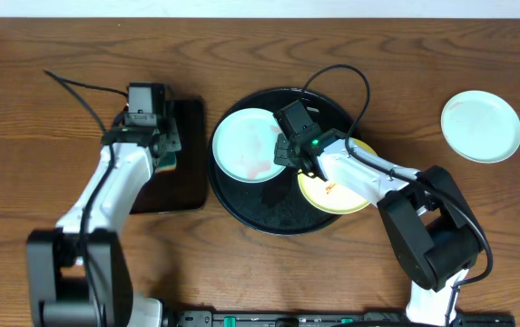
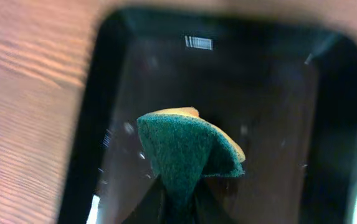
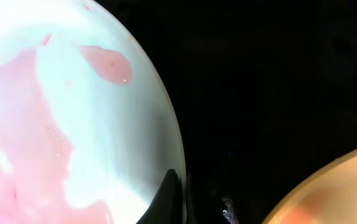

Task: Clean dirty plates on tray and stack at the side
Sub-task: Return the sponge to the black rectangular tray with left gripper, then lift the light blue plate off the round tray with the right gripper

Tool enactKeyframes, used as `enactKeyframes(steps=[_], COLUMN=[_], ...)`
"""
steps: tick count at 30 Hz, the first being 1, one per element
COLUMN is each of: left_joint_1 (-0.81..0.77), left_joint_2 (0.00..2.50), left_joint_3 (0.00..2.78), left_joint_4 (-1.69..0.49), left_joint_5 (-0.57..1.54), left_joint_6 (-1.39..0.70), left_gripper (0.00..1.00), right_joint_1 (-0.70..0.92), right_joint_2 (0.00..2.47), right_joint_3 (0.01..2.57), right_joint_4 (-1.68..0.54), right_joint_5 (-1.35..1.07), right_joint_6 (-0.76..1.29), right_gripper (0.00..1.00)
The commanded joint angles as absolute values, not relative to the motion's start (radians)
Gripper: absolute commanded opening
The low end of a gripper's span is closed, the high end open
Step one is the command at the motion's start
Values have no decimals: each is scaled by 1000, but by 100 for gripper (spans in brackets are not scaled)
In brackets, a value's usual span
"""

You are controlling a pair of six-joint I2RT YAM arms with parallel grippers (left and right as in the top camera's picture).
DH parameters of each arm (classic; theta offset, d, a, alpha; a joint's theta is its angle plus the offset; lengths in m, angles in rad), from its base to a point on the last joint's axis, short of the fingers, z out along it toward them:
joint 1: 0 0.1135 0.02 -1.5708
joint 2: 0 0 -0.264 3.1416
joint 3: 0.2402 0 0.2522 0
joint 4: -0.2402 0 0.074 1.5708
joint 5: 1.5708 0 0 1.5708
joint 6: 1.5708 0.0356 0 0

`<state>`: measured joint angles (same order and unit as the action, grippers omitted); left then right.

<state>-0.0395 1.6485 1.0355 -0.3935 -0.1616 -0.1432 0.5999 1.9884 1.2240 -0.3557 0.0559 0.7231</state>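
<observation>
A light blue plate (image 1: pixel 246 143) with a pink-red smear lies at the left of the round black tray (image 1: pixel 269 222). My right gripper (image 1: pixel 284 150) is shut on its right rim; in the right wrist view one finger (image 3: pixel 181 199) lies on top of the plate (image 3: pixel 72 124). A pale yellow plate (image 1: pixel 337 193) with an orange smear lies at the tray's right and also shows in the right wrist view (image 3: pixel 334 193). A second light blue plate (image 1: pixel 481 125), without a smear, sits on the table at far right. My left gripper (image 2: pixel 178 205) is shut on a green and yellow sponge (image 2: pixel 184 149).
A smaller rectangular black tray (image 1: pixel 182 191) lies left of the round tray, under my left gripper (image 1: pixel 164 145); it fills the left wrist view (image 2: pixel 134 62). A black cable arcs above the round tray's back right. The table is brown wood.
</observation>
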Motion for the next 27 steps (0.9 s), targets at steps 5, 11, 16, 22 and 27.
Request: enactKeyframes(steps=[5,11,16,22,27], left_joint_1=[-36,-36,-36,-36,-36], left_joint_2=[1680,1576,1408,1245,1173], left_joint_3=[1039,1039,1039,1039,1039], left_joint_4=[-406,-406,-408,-431,-474], left_joint_5=[-142,-136,-86,-62,-62], left_joint_6=[-159,-205,-205,-205,-204], left_gripper=[53,57,59,61,61], right_joint_1=[603,603,604,632,711], right_joint_2=[1917,1810,1697,1609,1615], right_joint_3=[1219,1256,1283,1284,1283], right_joint_4=[-395,-464,-525,-542,-542], right_joint_5=[36,187,373,585,773], right_joint_6=[618,533,422,274,175], right_gripper=[1,1,1,1,1])
